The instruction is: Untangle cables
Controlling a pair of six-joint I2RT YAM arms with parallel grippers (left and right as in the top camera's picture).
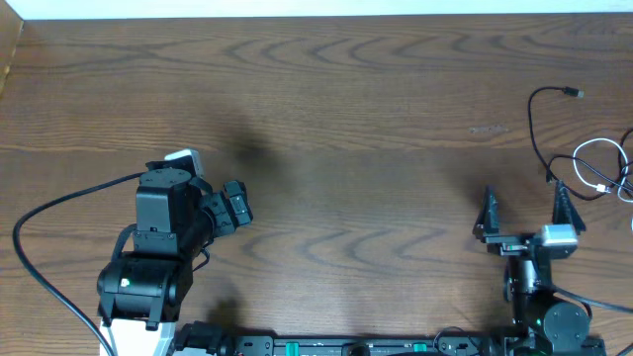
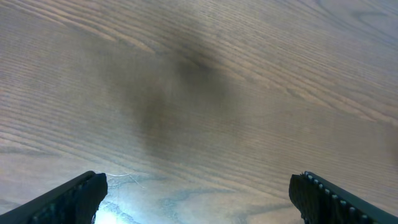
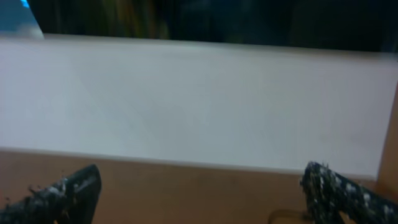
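Observation:
The black cable (image 1: pixel 532 117) and the white cable (image 1: pixel 604 185) lie together at the table's far right edge. The black one arcs up to a small plug (image 1: pixel 573 93). The white one lies in loops that cross the black one. My right gripper (image 1: pixel 523 201) is open and empty, with its right finger just left of the cables' lower end. In the right wrist view (image 3: pixel 199 183) its fingers are wide apart and the black cable's curved end shows low between them. My left gripper (image 1: pixel 235 203) is open and empty at the left of the table, far from the cables. The left wrist view (image 2: pixel 198 190) shows only bare wood.
The wooden table (image 1: pixel 356 109) reaches a pale wall at the far edge (image 3: pixel 199 99). A thick black arm wire (image 1: pixel 40 213) loops at the left. The arm bases (image 1: pixel 346 346) stand along the front edge.

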